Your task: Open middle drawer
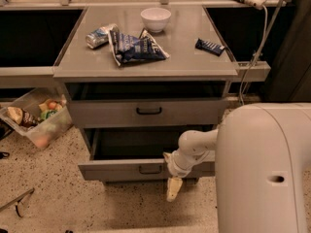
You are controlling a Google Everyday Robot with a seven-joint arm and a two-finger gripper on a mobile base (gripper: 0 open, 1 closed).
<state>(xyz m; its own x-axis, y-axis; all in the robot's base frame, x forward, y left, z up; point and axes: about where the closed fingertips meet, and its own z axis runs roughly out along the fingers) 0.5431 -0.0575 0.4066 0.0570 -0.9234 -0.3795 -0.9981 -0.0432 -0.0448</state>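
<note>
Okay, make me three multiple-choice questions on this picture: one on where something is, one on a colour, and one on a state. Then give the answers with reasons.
1. Where is the end effector?
A. At the front of the middle drawer
B. Inside the bowl
C. At the handle of the top drawer

2. What colour is the bowl?
A. Red
B. White
C. Black

3. What state is the middle drawer in?
A. Shut flush
B. Open, with its inside showing
C. Taken out and lying on the floor

Answers:
1 A: the end effector hangs in front of the cabinet, at the middle drawer's front and to the right of its handle.
2 B: the bowl is plain white against the grey surface.
3 B: the middle drawer's front stands further forward than the top drawer's, and its dark inside shows behind it.
</note>
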